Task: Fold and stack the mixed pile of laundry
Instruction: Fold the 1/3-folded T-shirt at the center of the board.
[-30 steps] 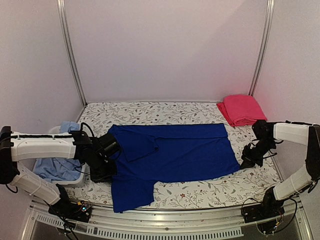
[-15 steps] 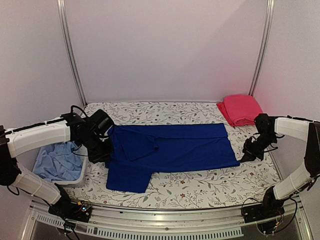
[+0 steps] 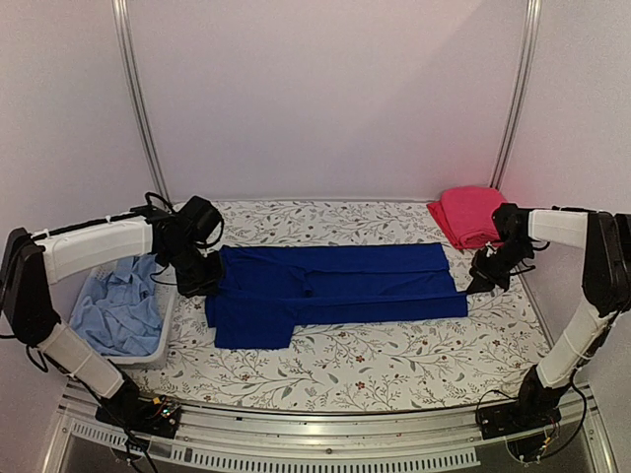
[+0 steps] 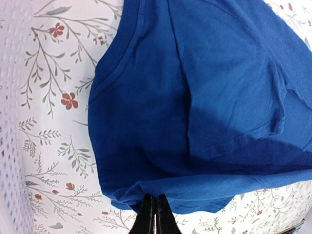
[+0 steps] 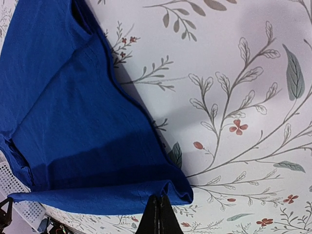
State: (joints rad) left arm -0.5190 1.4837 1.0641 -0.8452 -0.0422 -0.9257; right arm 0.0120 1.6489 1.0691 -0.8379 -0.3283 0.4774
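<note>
Cloth printed with leaves and small red flowers, the table cover (image 3: 375, 365), spreads under everything I work on. Across its middle lies the royal-blue shirt (image 3: 335, 286), drawn out into a long band from left to right, doubled over lengthwise, with one squarish flap hanging toward the near edge at its left end. At the left side of the table stands the white perforated basket (image 3: 163, 330), and in it sits a crumpled light-blue shirt (image 3: 118, 310) that fills most of it and rises to the rim (nothing else shows inside). In the far right corner a pink garment (image 3: 476, 215) rests folded flat on the cover, apart from the blue one. My left claw (image 3: 202, 286) is at the blue shirt's left end, just beside the basket; seen from my wrist its fingers (image 4: 152, 217) are pressed tight together with the shirt's hem pinched between them. My right claw (image 3: 471, 286) is at the opposite end, likewise closed all the way, its tips nipping the shirt's corner above the flowered cover
</note>
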